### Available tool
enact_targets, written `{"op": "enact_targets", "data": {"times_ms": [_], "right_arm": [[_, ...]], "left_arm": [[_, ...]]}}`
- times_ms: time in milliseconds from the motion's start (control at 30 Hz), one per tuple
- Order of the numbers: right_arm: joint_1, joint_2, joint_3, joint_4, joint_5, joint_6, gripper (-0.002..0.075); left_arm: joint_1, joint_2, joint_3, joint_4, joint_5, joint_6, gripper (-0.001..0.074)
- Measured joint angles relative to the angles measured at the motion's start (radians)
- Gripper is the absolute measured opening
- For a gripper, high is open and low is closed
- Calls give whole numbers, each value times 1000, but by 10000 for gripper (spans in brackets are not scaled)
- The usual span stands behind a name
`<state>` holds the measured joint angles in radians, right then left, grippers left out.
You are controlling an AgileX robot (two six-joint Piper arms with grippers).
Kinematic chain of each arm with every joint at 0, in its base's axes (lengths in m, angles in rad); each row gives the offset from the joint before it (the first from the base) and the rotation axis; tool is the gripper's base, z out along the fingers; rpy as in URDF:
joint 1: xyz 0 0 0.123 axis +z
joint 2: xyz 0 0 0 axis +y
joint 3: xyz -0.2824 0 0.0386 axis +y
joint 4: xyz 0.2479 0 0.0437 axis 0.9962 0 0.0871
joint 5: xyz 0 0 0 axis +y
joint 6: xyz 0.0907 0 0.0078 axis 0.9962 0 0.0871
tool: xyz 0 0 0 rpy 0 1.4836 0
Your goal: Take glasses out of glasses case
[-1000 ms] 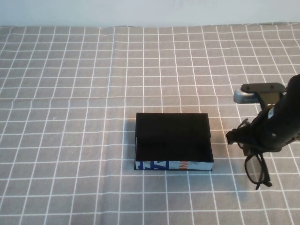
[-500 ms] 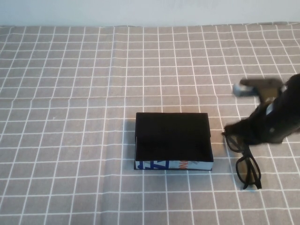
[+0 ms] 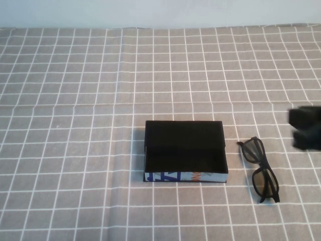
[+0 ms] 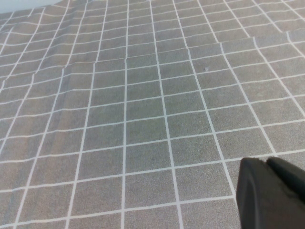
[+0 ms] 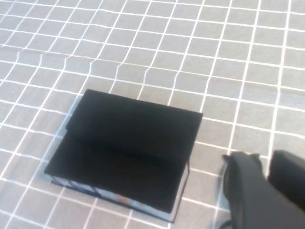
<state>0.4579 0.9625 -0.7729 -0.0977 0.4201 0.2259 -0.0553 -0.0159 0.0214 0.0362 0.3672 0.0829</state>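
Observation:
The glasses case lies open in the middle of the table, black inside and empty, with its light blue front side facing me. It also shows in the right wrist view. The black-framed glasses lie on the cloth just right of the case, apart from it. My right gripper is at the right edge, up and to the right of the glasses. It is open and empty. My left gripper is out of the high view. It is shut on nothing, over bare cloth.
A grey tablecloth with a white grid covers the whole table and has a few creases. A pale wall runs along the far edge.
My right gripper has let go of the glasses and drawn back to the right edge. The glasses now lie flat on the cloth beside the case.

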Motion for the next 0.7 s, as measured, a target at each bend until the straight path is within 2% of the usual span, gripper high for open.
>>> {"op": "enact_targets", "data": {"times_ms": [100,300,533,633,700], "right_arm": [[0,-119,104,-20,-88,0,17],[0,-349,324,-85,-242,0,-13],[-9,-608,487,-91,-204,0,-16],[-63,-717,524,-56,-140,0,-16],[-133,-788,548,-19,-117,-17,-16]], "left_arm": [[0,0,0,0,0,0,-5],[0,0,0,0,0,0,-4],[0,0,0,0,0,0,-5],[0,0,0,0,0,0,-5],[0,0,0,0,0,0,-5]]}}
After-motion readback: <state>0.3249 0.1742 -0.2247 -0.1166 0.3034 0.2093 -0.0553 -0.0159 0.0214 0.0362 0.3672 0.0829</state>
